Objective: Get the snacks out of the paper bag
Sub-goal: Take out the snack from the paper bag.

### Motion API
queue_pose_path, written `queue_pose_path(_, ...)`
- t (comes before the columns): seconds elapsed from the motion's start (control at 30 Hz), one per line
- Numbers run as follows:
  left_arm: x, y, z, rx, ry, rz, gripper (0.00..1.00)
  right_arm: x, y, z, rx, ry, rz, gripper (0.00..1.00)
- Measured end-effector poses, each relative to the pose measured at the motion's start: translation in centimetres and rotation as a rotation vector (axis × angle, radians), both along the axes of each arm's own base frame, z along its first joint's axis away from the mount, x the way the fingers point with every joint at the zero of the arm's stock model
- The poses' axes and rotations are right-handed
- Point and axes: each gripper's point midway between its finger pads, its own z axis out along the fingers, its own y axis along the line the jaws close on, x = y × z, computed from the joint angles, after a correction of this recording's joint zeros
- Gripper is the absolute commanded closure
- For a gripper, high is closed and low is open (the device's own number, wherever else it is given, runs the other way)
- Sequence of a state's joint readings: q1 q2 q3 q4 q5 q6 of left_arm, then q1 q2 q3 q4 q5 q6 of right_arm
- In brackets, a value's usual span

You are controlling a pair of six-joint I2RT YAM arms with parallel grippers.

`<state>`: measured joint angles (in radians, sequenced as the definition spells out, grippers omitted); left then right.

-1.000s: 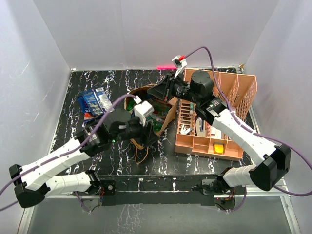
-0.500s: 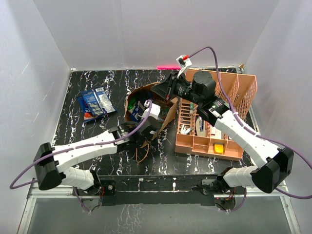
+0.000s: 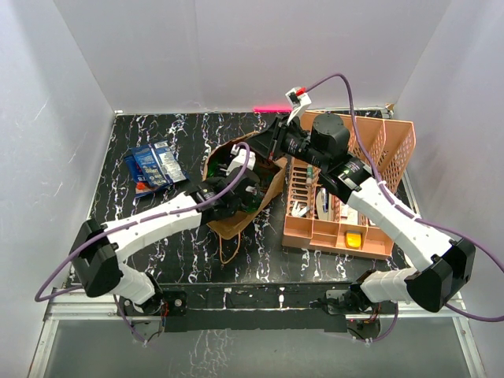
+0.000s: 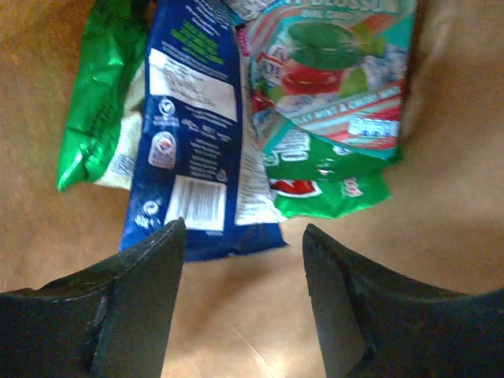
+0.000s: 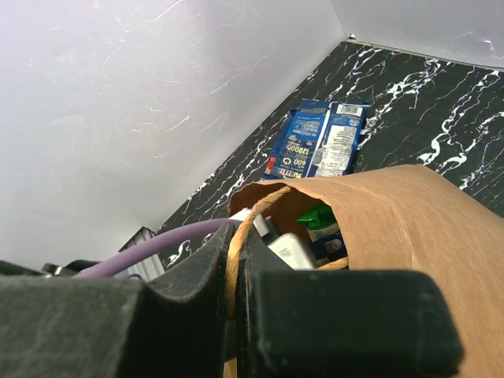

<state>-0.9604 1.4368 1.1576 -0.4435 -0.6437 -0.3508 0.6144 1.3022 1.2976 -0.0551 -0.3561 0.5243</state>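
Table point(image 3: 183, 130), snacks point(image 4: 197, 126) in paper bag point(image 5: 409, 228), left gripper point(image 4: 244, 230) wide, right gripper point(image 5: 235, 244) tight on bag

You have a black, white-veined marble tabletop point(image 3: 189, 130) before you, boxed in by plain white walls point(image 3: 236, 47) at nine, twelve and three o'clock, evenly lit.

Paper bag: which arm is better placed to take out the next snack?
Left. The left gripper is inside the paper bag, jaws open before the blue packet; the right gripper is shut on the bag's handle.
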Motion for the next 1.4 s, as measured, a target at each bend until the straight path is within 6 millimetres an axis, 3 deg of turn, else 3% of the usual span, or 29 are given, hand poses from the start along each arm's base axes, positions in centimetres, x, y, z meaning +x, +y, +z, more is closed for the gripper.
queue_pose_path(0.17,2.2,0.9,-1.0,0.107,-0.025,-0.004,0.27,0.2,-0.2,-0.1,-0.005,0.000,-0.016,0.93)
queue_pose_path(0.4,4.6,1.7,0.7,0.218,-0.129,0.015,0.19,0.9,-0.8,-0.4,-0.020,0.008,-0.052,0.93)
queue_pose_path(0.57,5.4,2.4,0.9,0.249,-0.143,0.021,0.28,0.9,-0.8,-0.5,-0.023,0.007,-0.053,0.93)
queue_pose_path(0.8,5.7,1.6,-1.4,0.239,-0.082,0.009,0.46,0.7,-0.7,-1.0,-0.037,0.021,-0.046,0.93)
queue_pose_path(1.07,5.2,1.5,-2.1,0.209,-0.047,0.014,0.35,0.6,-0.6,-0.9,-0.036,0.020,-0.042,0.92)
queue_pose_path(1.17,5.0,1.5,-2.4,0.204,-0.035,0.020,0.44,0.6,-0.6,-0.9,-0.036,0.021,-0.040,0.93)
queue_pose_path(1.4,4.9,1.2,-5.0,0.233,0.024,0.021,0.88,0.6,-0.6,-1.0,-0.036,0.021,-0.040,0.93)
